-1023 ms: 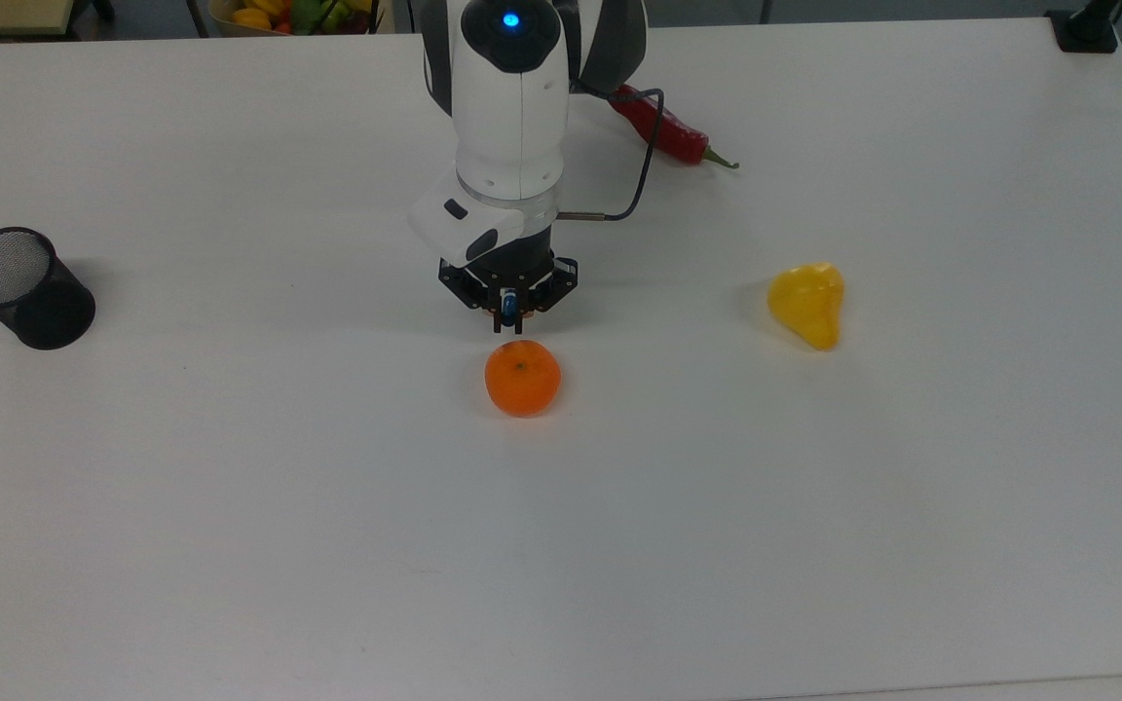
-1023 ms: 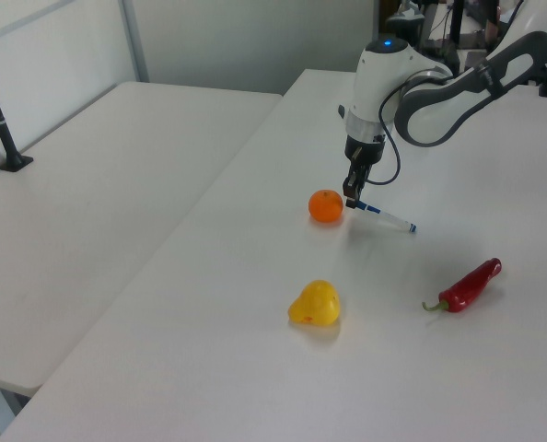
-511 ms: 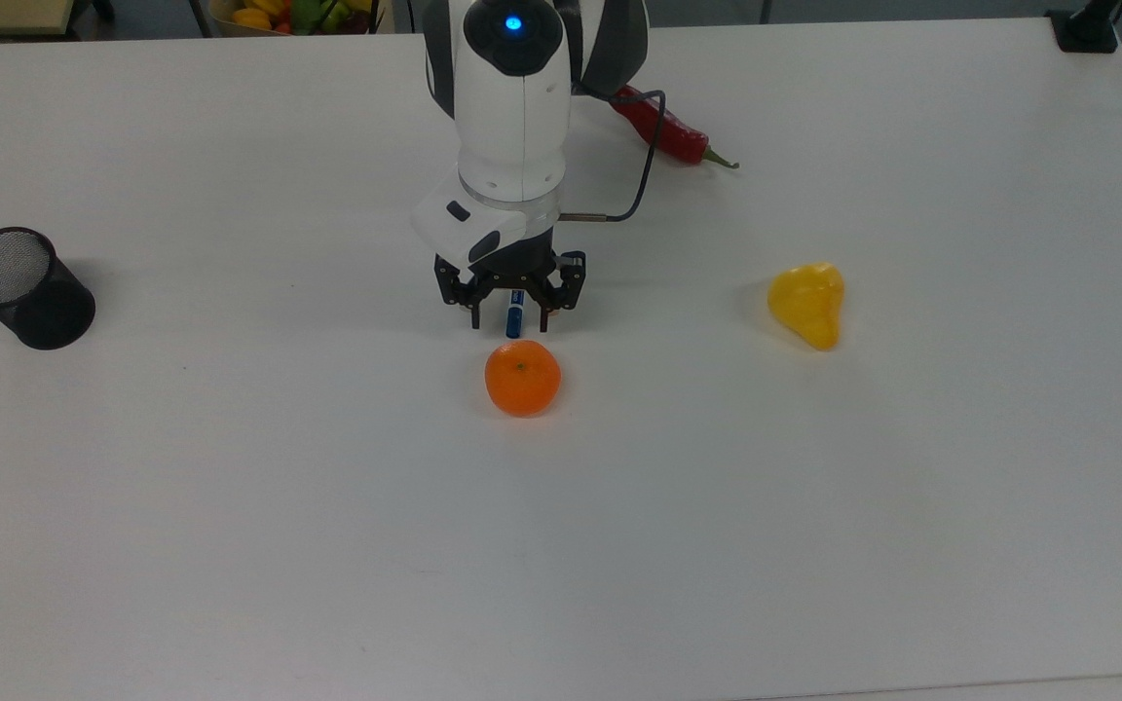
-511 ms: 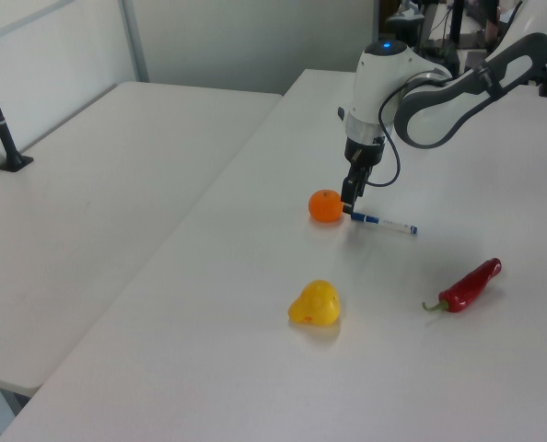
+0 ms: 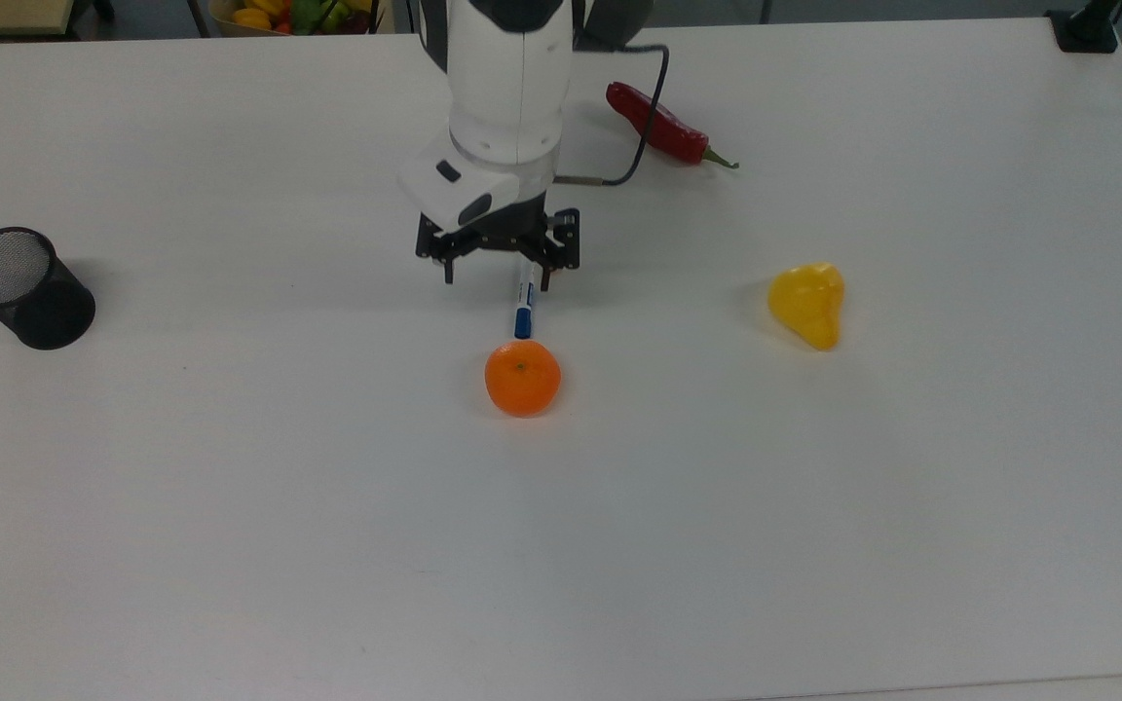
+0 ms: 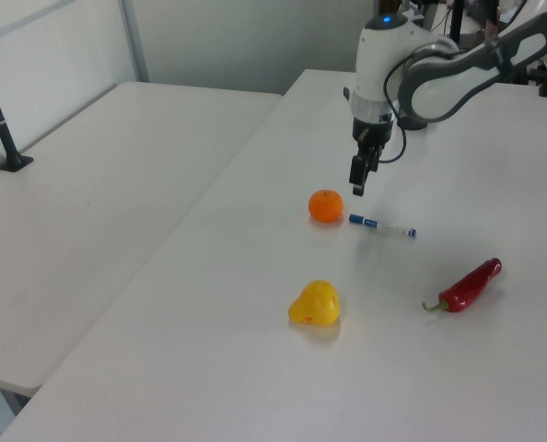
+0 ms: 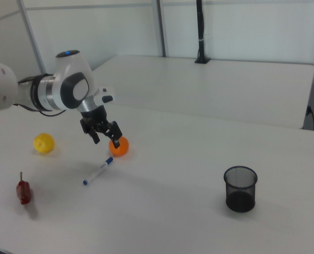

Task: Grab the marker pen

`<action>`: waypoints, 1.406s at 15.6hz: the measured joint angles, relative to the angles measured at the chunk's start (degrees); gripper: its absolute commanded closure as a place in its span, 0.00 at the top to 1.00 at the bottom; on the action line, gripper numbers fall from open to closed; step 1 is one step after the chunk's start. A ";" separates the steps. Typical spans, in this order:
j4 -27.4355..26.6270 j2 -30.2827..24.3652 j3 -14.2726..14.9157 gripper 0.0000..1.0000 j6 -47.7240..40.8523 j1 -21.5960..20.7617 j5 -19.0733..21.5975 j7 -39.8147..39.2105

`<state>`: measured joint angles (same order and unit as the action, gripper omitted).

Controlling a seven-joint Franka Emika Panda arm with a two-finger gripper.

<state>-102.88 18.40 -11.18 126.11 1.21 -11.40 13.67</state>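
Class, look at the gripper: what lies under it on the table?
The marker lies flat on the table below the raised, open gripper, its blue cap beside the orange. In the top view the gripper covers the marker's far end.

No readable text, brand, number or sign anywhere; blue label mark on marker pen point(image 5: 524, 297) too small to read.

White table point(image 5: 230, 545), marker pen point(image 5: 524, 302), orange point(image 5: 522, 378), pepper point(image 5: 660, 125)
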 measured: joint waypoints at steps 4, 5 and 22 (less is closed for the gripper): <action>1.42 -5.16 0.05 1.00 -6.38 0.64 5.53 0.00; 1.85 -6.68 0.13 1.00 -8.26 1.02 6.72 0.00; 5.18 -20.56 14.51 1.00 -22.56 -1.91 13.03 -7.11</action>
<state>-97.70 -2.16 3.33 103.55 -0.70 1.63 6.55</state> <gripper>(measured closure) 0.000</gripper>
